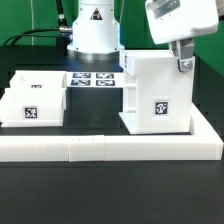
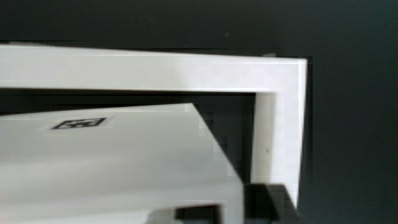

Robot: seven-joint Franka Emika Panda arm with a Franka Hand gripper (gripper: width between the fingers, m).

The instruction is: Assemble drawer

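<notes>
Border wall [image 1: 110,150]: a long low white run is laid along the near edge, with a return at the exterior view's right. It is no part of the drawer.
Tray [image 1: 35,112]: it is set at the exterior view's left, just behind the near run of the wall, open side up, with a tag on its near face. It is well apart from the gripper. No knob can be made out.
Housing [image 1: 150,85]: it is stood upright at the exterior view's right, inside the corner of the wall, with a square tag [image 1: 159,108] on its near face.
Gripper [image 1: 184,63]: it is held at the housing's near upper corner, on the exterior view's right side, pointing down.
Gripper state: whether the fingers are apart or together cannot be told. They are small in the exterior view and cut off in the wrist view.
Deciding relation: the housing lies directly below and slightly far-left of the gripper, and its vertical axis is parallel to the fingers. The tray is to be reached by a long traverse to the left.
Wrist view: a tagged white panel [image 2: 125,160], probably the housing's side, is seen before the wall's corner.
Marker board [image 1: 95,80]: it is laid flat beyond both parts, between them.
Arm base [image 1: 93,35]: it is mounted farthest back.
</notes>
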